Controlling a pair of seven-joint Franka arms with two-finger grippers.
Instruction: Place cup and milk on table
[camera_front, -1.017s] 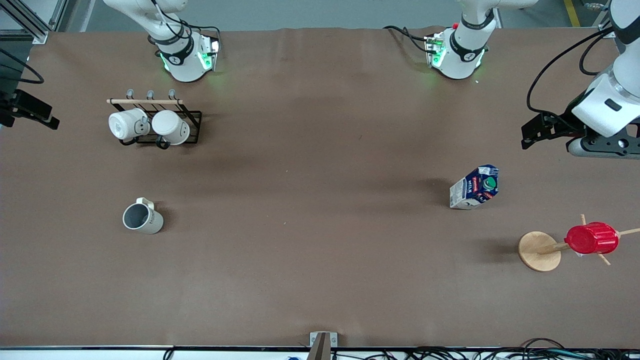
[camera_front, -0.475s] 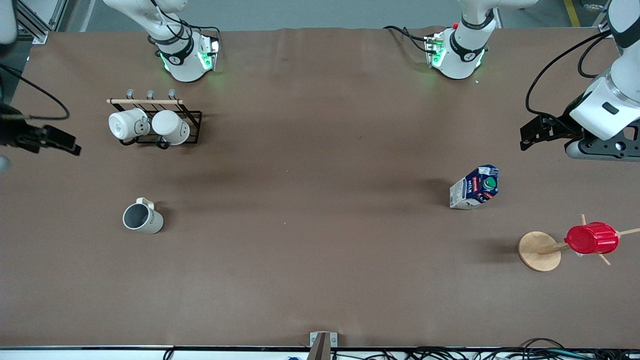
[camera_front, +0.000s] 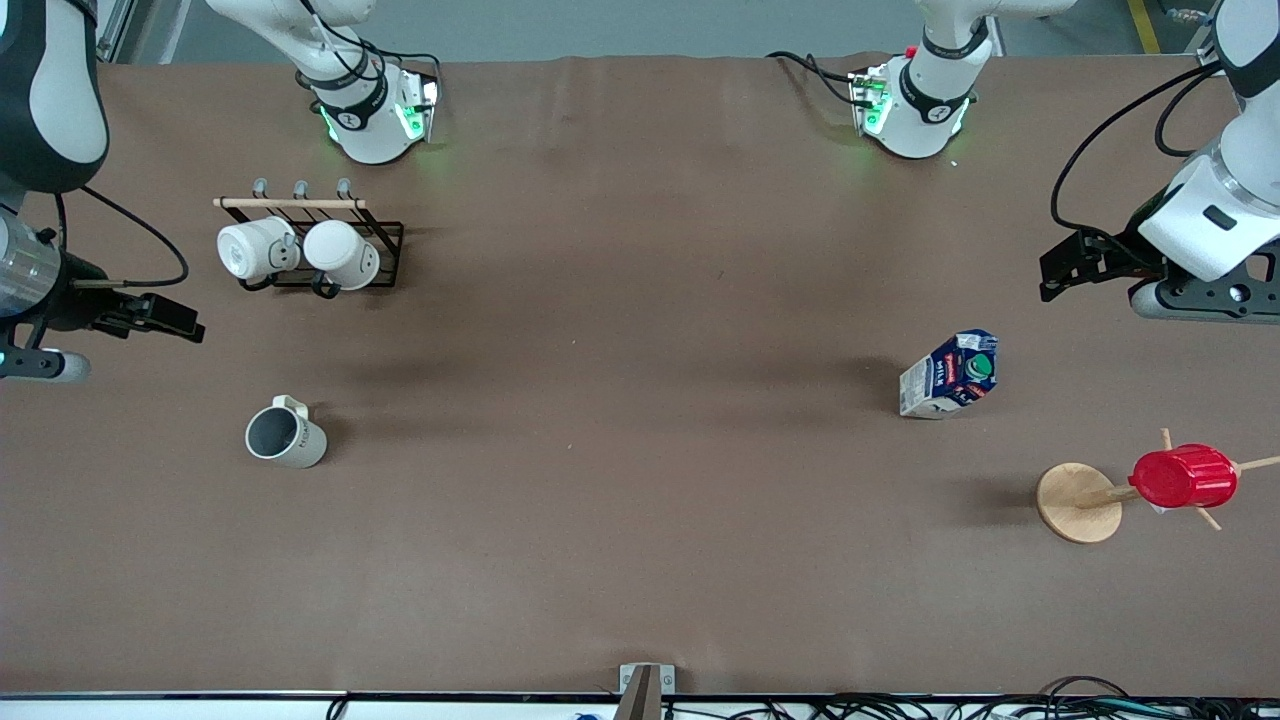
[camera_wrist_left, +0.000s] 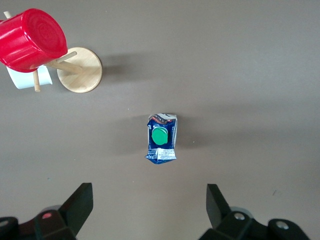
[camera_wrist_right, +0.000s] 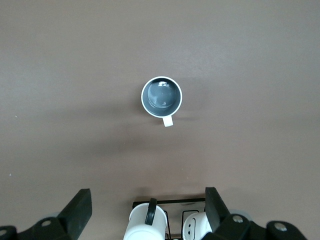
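Note:
The cup (camera_front: 285, 438), off-white with a grey inside, stands upright on the brown table (camera_front: 620, 400) toward the right arm's end. It also shows in the right wrist view (camera_wrist_right: 161, 97). The milk (camera_front: 950, 375), a blue and white carton with a green cap, stands on the table toward the left arm's end. It also shows in the left wrist view (camera_wrist_left: 161, 139). My right gripper (camera_front: 190, 328) hangs open and empty over the table beside the cup, and shows in its wrist view (camera_wrist_right: 148, 197). My left gripper (camera_front: 1050, 275) hangs open and empty over the table beside the milk, and shows in its wrist view (camera_wrist_left: 149, 192).
A black wire rack (camera_front: 385, 235) with two white mugs (camera_front: 300, 250) stands farther from the front camera than the cup. A wooden stand (camera_front: 1078, 502) carrying a red ribbed cup (camera_front: 1185, 477) stands nearer to the front camera than the milk.
My right gripper has come in from the table's edge over the table toward the cup. My left gripper has barely moved. Cup and milk have not moved.

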